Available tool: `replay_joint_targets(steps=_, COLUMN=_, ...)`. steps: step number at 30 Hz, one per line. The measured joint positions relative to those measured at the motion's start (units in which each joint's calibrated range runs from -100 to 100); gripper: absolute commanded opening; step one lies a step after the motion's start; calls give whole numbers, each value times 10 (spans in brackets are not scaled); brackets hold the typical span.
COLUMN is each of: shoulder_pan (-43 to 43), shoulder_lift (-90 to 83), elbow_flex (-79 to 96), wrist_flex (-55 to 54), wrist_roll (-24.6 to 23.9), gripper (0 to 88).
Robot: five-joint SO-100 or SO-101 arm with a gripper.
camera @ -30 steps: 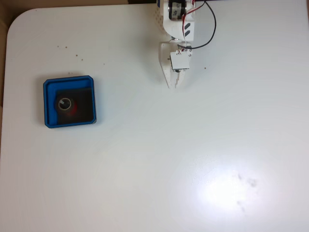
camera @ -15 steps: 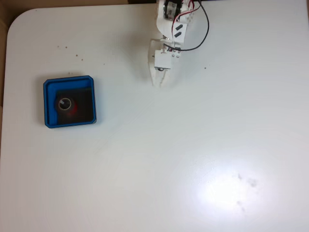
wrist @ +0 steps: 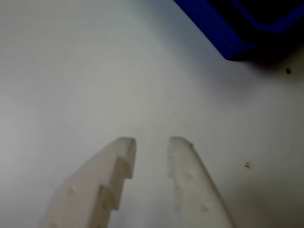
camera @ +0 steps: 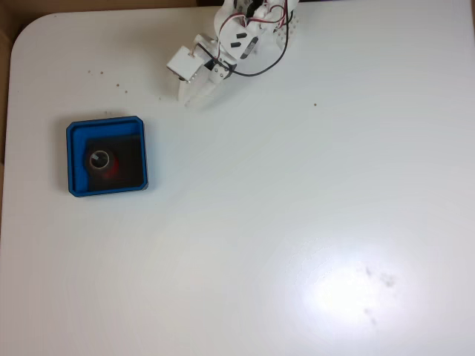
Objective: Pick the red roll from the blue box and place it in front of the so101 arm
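- Since 1 s ago the so101 arm (camera: 241, 33) has swung toward the fixed view's left; its tip now aims down-left at the blue box (camera: 106, 124) instead of straight down the counter (camera: 297, 222).
- End effector (wrist: 151, 141): fingers slightly apart w/ a narrow gap, holding nothing, bare counter between them in wrist view.
- Red roll (camera: 108, 166) lies flat inside the box, at the left side of the black floor, pale core facing up, so likely a top-down pinch.
- Box sits near the counter's left edge in fixed view, well apart from the end effector (camera: 191, 100); wrist view catches just its corner (wrist: 223, 33) at top right.
- Judgement: reach phase, pick not yet begun; gap prob. needs widening before descent over the rim.
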Motion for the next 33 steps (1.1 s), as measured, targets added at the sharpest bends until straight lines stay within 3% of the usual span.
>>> replay_joint_targets(steps=13, shoulder_pan=203, shoulder_lift=0, elbow_flex=0, wrist_flex=0, wrist_roll=0, gripper=7)
replay_joint_targets(steps=33, shoulder_pan=207, shoulder_lift=33, elbow_flex=-76, wrist_flex=0, wrist_roll=2, gripper=7)
